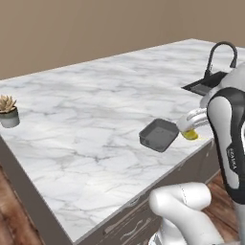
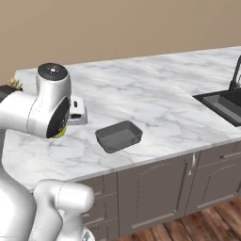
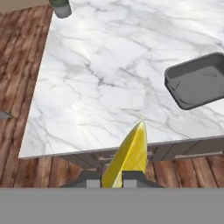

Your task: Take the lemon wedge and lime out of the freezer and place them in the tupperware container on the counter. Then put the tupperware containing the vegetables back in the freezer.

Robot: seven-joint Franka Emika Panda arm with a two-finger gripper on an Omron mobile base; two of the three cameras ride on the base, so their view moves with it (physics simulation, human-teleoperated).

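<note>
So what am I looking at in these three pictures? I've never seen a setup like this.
It's a rendered kitchen with a white robot arm on a driving base. Two pictures come from cameras on the base, behind the arm to its left and right, looking down over a marbled counter. The third comes from a camera on the hand, looking along its fingers. On the counter lies an empty dark grey tub, with a small potted succulent far off near one corner and a black sink with a tap at the other end. The fingers are shut on a yellow lemon wedge, which hangs above the counter's front edge beside the tub, not yet in it.
</note>
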